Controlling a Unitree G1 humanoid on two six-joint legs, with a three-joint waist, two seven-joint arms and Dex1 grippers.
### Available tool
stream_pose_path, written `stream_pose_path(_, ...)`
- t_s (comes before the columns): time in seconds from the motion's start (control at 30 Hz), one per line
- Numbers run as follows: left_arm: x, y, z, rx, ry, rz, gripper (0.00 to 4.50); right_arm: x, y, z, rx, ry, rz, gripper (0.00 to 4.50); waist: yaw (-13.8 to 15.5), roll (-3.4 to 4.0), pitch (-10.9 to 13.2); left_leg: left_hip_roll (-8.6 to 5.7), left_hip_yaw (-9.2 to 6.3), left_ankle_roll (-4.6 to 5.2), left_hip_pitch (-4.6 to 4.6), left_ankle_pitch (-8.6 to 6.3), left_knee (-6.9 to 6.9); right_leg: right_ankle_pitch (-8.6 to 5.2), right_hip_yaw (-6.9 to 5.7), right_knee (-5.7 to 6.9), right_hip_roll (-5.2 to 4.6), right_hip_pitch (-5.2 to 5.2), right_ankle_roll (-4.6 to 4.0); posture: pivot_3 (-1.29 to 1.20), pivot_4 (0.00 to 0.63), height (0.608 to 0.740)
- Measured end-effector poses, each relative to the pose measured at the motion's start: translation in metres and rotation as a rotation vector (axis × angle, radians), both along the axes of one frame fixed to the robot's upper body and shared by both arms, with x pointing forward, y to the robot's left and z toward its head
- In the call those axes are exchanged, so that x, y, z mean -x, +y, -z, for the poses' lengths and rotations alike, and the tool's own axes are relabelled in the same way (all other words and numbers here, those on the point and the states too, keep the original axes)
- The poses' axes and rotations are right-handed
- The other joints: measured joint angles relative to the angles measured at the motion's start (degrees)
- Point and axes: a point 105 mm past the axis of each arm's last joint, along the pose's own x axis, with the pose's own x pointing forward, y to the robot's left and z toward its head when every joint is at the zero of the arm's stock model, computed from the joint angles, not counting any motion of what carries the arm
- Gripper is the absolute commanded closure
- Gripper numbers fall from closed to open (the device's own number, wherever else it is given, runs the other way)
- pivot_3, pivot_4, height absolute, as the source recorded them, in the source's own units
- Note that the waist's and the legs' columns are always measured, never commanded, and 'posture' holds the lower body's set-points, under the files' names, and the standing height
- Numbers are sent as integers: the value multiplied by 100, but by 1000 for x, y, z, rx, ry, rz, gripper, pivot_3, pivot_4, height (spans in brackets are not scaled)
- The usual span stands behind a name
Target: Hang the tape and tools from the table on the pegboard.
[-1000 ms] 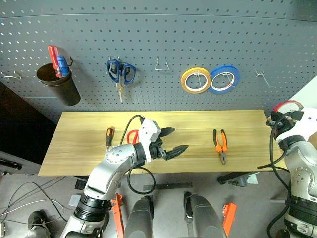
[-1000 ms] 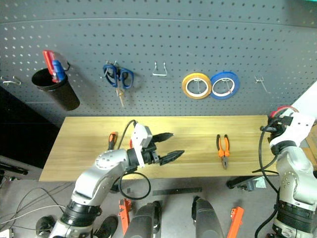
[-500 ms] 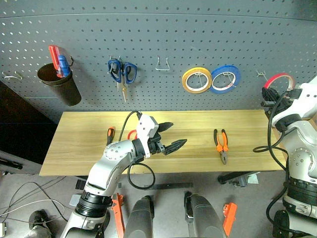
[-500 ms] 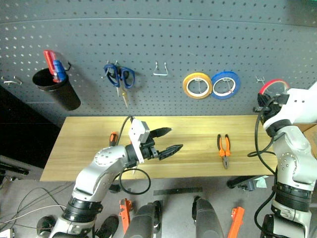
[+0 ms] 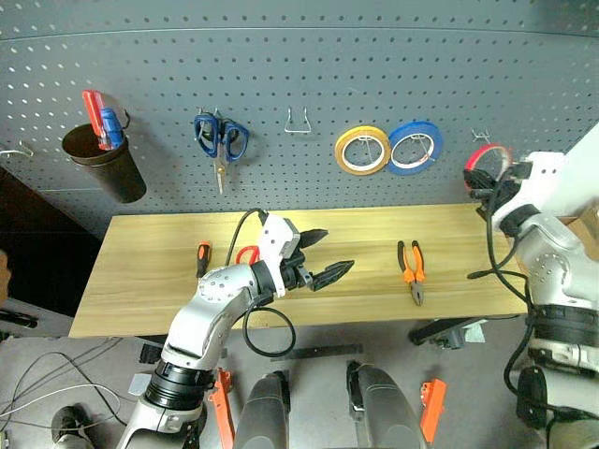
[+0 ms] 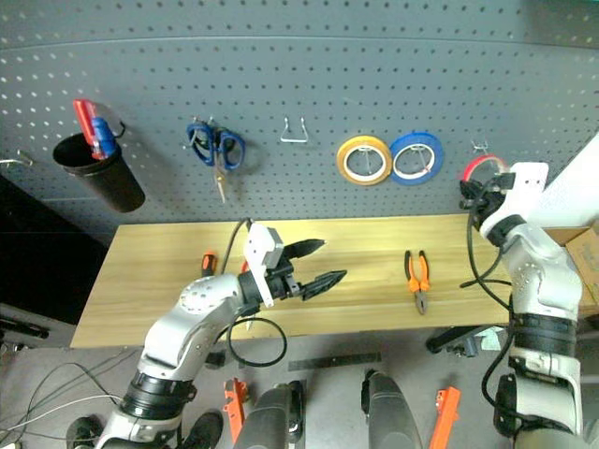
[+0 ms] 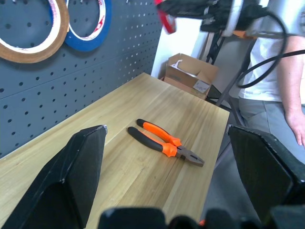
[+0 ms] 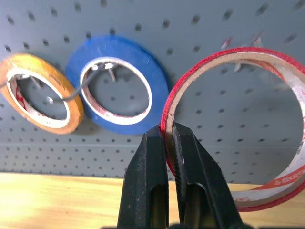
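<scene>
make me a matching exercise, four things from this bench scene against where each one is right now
Things:
1. red tape roll
2. pliers
3. blue-handled scissors
4. screwdriver

Places:
A. lying on the table, near its left end
B. hanging from a hook on the pegboard
C. pinched in the right gripper, up in front of the pegboard
D. lying on the table, toward its right end

Pairs: 1-C, 2-D, 3-B, 4-A
</scene>
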Motion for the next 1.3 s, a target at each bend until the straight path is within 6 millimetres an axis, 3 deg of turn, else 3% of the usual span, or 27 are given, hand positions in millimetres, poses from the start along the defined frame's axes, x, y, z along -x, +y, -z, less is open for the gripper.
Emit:
stream_pose_path(0.23, -3, 3, -3, 3, -10, -29, 131, -37, 3, -6, 39, -8, 16, 4481, 2, 0, 0, 1, -1, 1, -2, 0, -8, 7, 4, 1, 8, -2, 5, -77, 260, 740)
stream_pose_path(0.27, -3, 3, -3, 3, -11, -29, 131, -39, 1, -6, 42, -9, 24, 4301, 6, 0, 0, 1, -1, 2, -3, -1, -10, 6, 4, 0, 8, -3, 4, -76, 260, 740)
stream_pose_path(0.33, -3, 3, -4, 3, -14, -34, 131, -42, -1, -2, 42, -3, 37, 3841, 18, 0, 0, 1, -1, 3, -8, -2, -8, 6, 5, -2, 7, -3, 5, -75, 260, 740)
stream_pose_path(0.5, -4, 5, -5, 1, -17, -49, 131, -41, -5, 3, 55, 4, 55, 2196, 49, -1, 0, -1, -1, 5, -16, -3, 0, 6, 6, -4, 6, -4, 6, -80, 270, 740)
stream_pose_path(0.7, -4, 18, 0, -31, -11, -77, 131, -2, -11, 27, 81, 76, 61, 97, 119, 1, 1, 1, -6, 5, -18, -3, -3, 5, 5, 0, 6, -11, 5, -87, 278, 740)
stream_pose_path(0.8, 3, 27, 12, -60, 20, -87, 131, 40, -7, 37, 96, 158, 48, 18, 147, 2, 1, 4, -7, 5, -23, -4, -8, 2, 5, 0, 6, -19, 2, -95, 281, 740)
stream_pose_path(0.9, 11, 44, 27, -109, 63, -115, 131, 86, 14, 62, 115, 317, 6, 18, 131, 1, 0, 13, -8, 5, -22, -5, -8, -2, 1, 3, 8, -23, -2, -109, 291, 740)
stream_pose_path(0.97, 16, 54, 37, -152, 86, -124, 131, 103, 31, 81, 128, 432, -19, 18, 57, -1, 4, 19, -5, 4, -16, -5, -3, -18, 3, 4, 8, -25, -38, -113, 298, 740)
stream_pose_path(1.07, 23, 68, 50, -200, 114, -152, 131, 105, 53, 103, 141, 552, -41, 18, -28, -8, 13, 20, -10, 3, -4, -5, 2, -20, 8, -3, 6, -26, -41, -97, 297, 740)
stream_pose_path(1.3, 38, 75, 51, -216, 123, -155, 131, 71, 59, 116, 162, 660, 50, 18, -6, -15, 24, 10, -9, 6, -33, -3, 0, -19, 13, -4, 3, -54, -42, -83, 294, 740)
